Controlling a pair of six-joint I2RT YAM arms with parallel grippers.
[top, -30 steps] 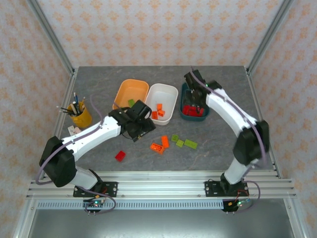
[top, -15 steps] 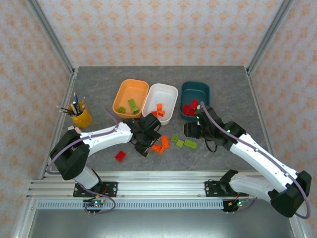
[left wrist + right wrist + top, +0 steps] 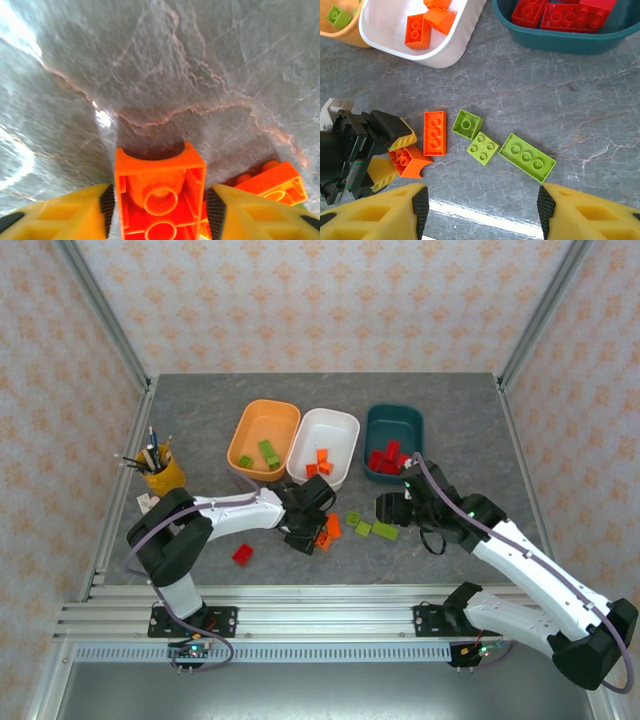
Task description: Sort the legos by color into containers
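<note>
Fingers of the left gripper are closing around an orange brick lying on the surface, at 6 o'clock from the white tub; the pick seems the step in hand, and next it needs a lift toward 12 o'clock into that tub. Right gripper fingers hang wide apart, empty, above green bricks

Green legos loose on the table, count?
3: square green lego beside the long orange lego, lighter square lego next, long green lego rightmost. Arms may hide more.
</note>
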